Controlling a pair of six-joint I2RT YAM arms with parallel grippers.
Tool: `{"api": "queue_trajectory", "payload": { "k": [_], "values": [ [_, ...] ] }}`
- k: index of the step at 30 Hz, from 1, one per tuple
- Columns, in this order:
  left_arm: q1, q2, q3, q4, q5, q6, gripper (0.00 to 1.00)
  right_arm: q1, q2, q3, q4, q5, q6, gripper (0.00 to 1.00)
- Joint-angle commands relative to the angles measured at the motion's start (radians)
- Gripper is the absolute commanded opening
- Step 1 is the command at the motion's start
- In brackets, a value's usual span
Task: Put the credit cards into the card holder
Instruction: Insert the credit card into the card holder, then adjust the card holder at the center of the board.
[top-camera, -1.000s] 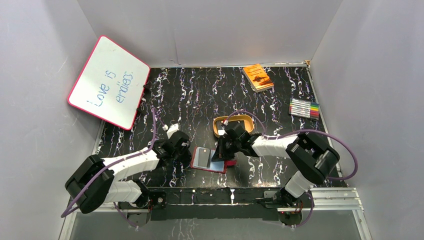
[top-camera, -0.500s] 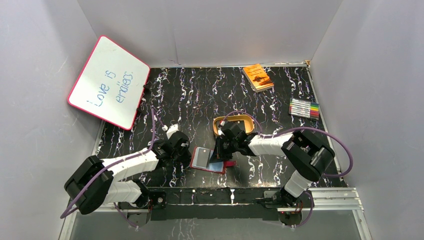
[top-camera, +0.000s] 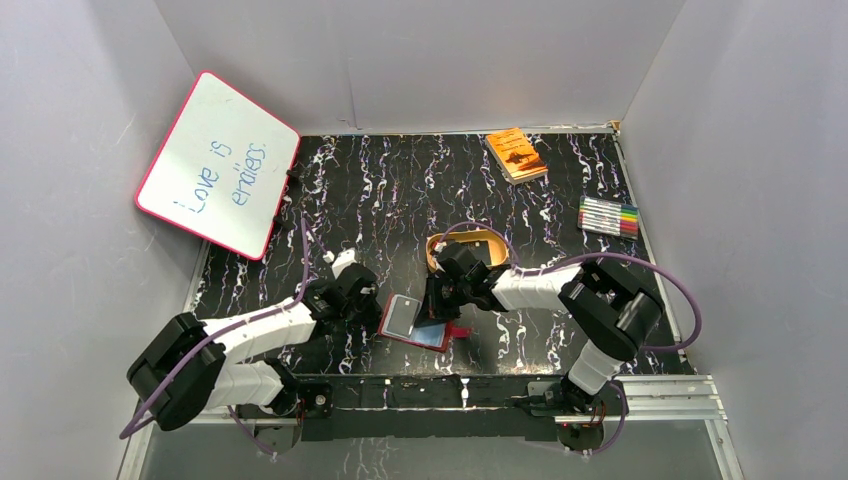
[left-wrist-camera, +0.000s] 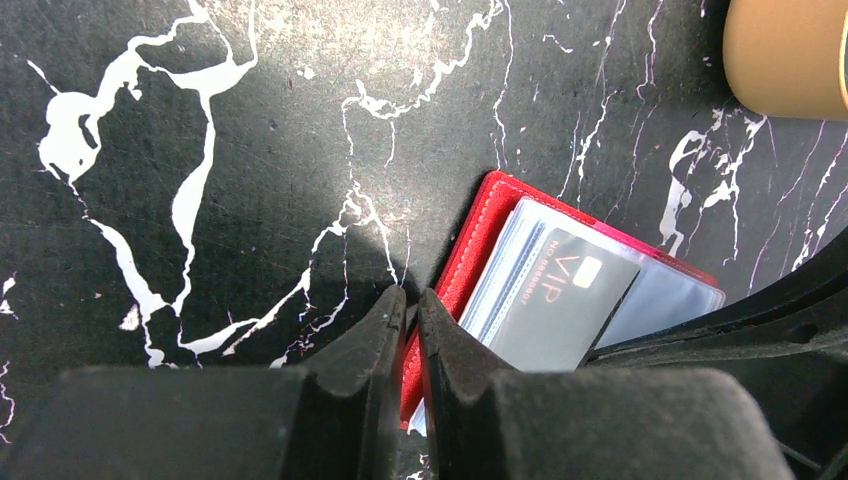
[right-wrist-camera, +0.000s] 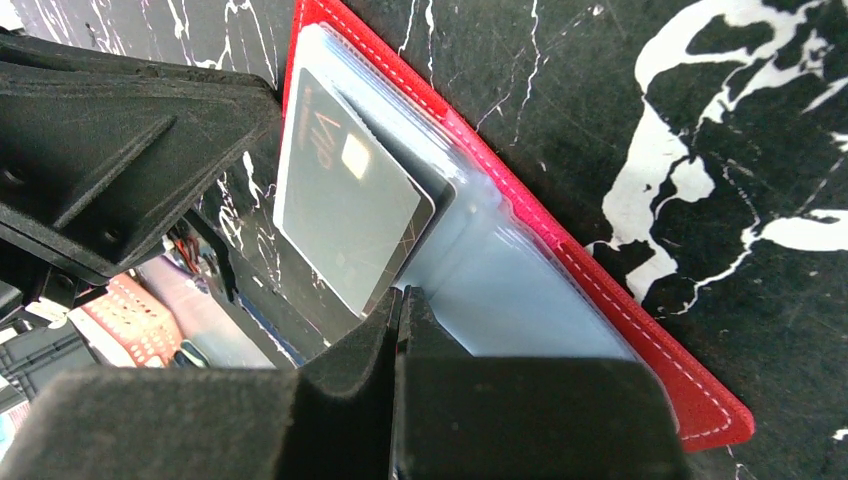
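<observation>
The red card holder (top-camera: 459, 330) lies open near the table's front edge, its clear sleeves facing up. A dark grey "VIP" credit card (top-camera: 402, 314) sits partly inside a sleeve, its corner sticking out. My left gripper (top-camera: 372, 305) is shut on the holder's left red edge (left-wrist-camera: 480, 235), seen at the jaws (left-wrist-camera: 410, 300) in the left wrist view. My right gripper (top-camera: 437, 305) is shut at the card's near corner (right-wrist-camera: 345, 205), with its tips (right-wrist-camera: 400, 293) over the clear sleeve and the red cover (right-wrist-camera: 640, 320) to the right. Other dark cards show in the gold tray.
A gold oval tray (top-camera: 478, 245) stands just behind the right gripper and shows in the left wrist view (left-wrist-camera: 790, 55). An orange book (top-camera: 516, 153) lies at the back. A pack of markers (top-camera: 608, 215) is at the right. A whiteboard (top-camera: 218, 165) leans at the left.
My right gripper has moved a little left with the grey card, which now lies further over the holder's left half. The left gripper has stayed on the holder's edge.
</observation>
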Motion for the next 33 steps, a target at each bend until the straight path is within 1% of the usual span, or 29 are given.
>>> {"api": "queue_trajectory", "payload": {
  "k": [1,4,7,12,14,16,17,19,22,24,28,33],
  "values": [
    [-0.005,0.01,-0.044,-0.129,0.053,-0.004,0.1,0.009,-0.012,0.043,-0.007,0.008,-0.023,0.06],
    [-0.004,-0.022,-0.042,-0.161,0.025,-0.007,0.11,0.009,-0.068,0.036,-0.083,0.052,-0.048,0.1],
    [-0.004,-0.059,-0.043,-0.189,-0.001,-0.012,0.14,0.009,-0.14,0.034,-0.164,0.098,-0.077,0.18],
    [-0.004,-0.106,-0.043,-0.215,-0.02,-0.019,0.2,0.004,-0.251,0.046,-0.29,0.195,-0.123,0.38],
    [-0.004,-0.119,-0.042,-0.225,-0.023,-0.022,0.23,-0.007,-0.294,0.016,-0.304,0.229,-0.116,0.5],
    [-0.004,-0.136,-0.042,-0.236,-0.029,-0.029,0.27,-0.026,-0.331,-0.032,-0.287,0.228,-0.095,0.57],
    [-0.003,-0.148,-0.044,-0.241,-0.032,-0.031,0.31,-0.034,-0.347,-0.058,-0.276,0.22,-0.08,0.59],
    [-0.004,-0.18,-0.043,-0.257,-0.042,-0.04,0.41,-0.044,-0.371,-0.101,-0.265,0.214,-0.051,0.6],
    [-0.004,-0.219,-0.043,-0.275,-0.057,-0.043,0.5,-0.045,-0.395,-0.161,-0.237,0.198,-0.015,0.62],
    [-0.003,-0.236,-0.042,-0.278,-0.06,-0.041,0.52,-0.045,-0.4,-0.189,-0.226,0.196,0.001,0.63],
    [-0.004,-0.243,-0.04,-0.272,-0.046,-0.028,0.52,-0.046,-0.398,-0.224,-0.177,0.188,-0.004,0.65],
    [-0.004,-0.246,-0.039,-0.266,-0.03,-0.022,0.53,-0.048,-0.329,-0.178,-0.2,0.185,-0.056,0.65]
  ]
}}
